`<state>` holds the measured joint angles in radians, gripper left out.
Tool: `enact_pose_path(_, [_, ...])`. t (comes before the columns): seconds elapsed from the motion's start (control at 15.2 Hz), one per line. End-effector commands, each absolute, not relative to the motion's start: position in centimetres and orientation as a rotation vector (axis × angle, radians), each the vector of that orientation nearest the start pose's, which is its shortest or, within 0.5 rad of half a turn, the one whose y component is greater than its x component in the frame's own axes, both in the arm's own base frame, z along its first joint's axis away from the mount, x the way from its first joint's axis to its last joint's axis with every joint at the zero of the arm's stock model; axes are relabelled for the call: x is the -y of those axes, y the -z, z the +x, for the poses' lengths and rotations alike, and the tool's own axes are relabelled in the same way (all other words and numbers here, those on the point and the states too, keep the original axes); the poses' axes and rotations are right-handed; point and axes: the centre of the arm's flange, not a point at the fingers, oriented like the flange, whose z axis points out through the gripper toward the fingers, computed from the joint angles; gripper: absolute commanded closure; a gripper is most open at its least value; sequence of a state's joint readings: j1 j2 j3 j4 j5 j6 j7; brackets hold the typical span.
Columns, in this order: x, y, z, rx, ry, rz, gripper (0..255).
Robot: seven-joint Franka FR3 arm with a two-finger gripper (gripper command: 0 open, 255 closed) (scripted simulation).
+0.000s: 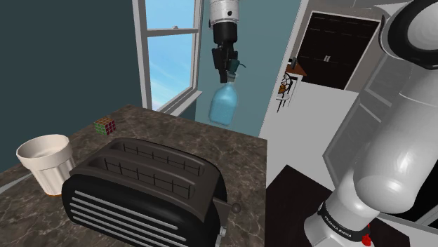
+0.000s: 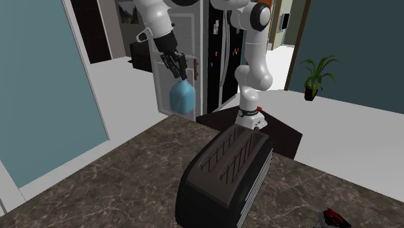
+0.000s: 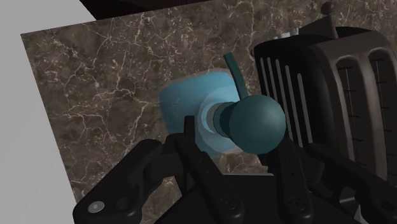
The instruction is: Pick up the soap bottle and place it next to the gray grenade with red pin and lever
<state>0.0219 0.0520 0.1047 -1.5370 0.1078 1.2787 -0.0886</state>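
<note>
One pale blue soap bottle (image 1: 224, 105) hangs in the air from the black end effector (image 1: 226, 68), whose two fingers are closed on the bottle's dark teal pump neck. The bottle dangles body-down, well above the dark marble table (image 1: 231, 151), near the table's far edge in the shoulder view and close to a window (image 1: 168, 56). Carrying it this high probably lets it pass over the large black toaster (image 1: 140, 189) in the middle of the table. A white cup (image 1: 45, 163) stands just beside the toaster. A small coloured puzzle cube (image 1: 105, 126) lies farther back, apart from both.

The wrist view looks down past the round pump head onto the bottle's shoulders. The head hides most of where the fingers meet the neck. The grenade cannot be identified with certainty. In the second exterior view, a small red and dark object (image 2: 333, 219) sits at the bottom edge, on the far side of the toaster from the bottle, and is cut off by the frame. It may be the grenade.
</note>
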Motion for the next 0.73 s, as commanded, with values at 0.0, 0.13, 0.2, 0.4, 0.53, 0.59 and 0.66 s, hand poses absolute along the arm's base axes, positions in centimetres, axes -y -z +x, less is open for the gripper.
enact_pose_path(0.0, [-7.9, -60.3, 53.0, 0.345, -0.472, -2.979, 255])
enact_pose_path(0.13, [-7.9, -61.3, 53.0, 0.345, -0.472, -2.979, 255])
enact_pose_path(0.2, [-7.9, -61.8, 53.0, 0.345, -0.472, -2.979, 255])
enact_pose_path(0.4, [-7.9, -63.4, 53.0, 0.345, -0.472, -2.979, 255])
enact_pose_path(0.53, [-7.9, -64.5, 53.0, 0.345, -0.472, -2.979, 255])
enact_pose_path(0.59, [-7.9, -65.0, 53.0, 0.345, -0.472, -2.979, 255])
enact_pose_path(0.66, [-7.9, -65.5, 53.0, 0.345, -0.472, -2.979, 255])
